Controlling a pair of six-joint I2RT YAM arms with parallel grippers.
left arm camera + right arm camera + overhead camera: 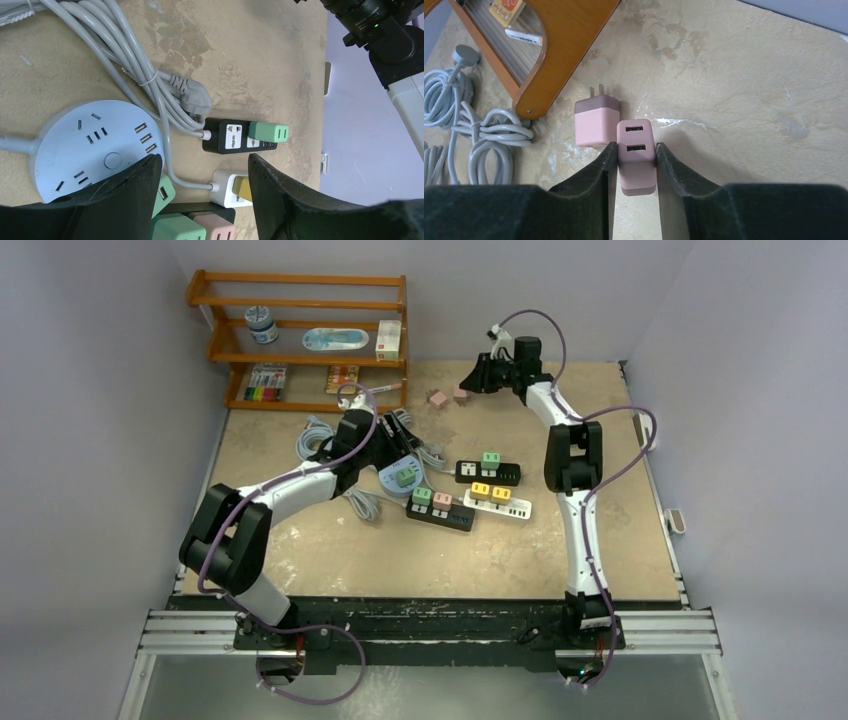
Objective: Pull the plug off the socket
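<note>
My right gripper (636,151) is partly open around a pink plug (636,165) at the far side of the table, resting next to a second loose pink plug (596,125); both show in the top view (461,395) beside the shelf. My left gripper (205,167) is open and empty above the round blue socket (95,145), with a green plug (164,192) by its left finger. A black strip (230,137) holds a green plug (268,131). A white strip (225,187) holds a yellow plug (242,187). Another black strip (440,512) holds green and pink plugs.
A wooden shelf (300,340) stands at the back left, its foot (564,45) close to the pink plugs. Bundled grey cables (145,75) lie beside the round socket and near the shelf (489,140). The table's right edge (325,100) is near.
</note>
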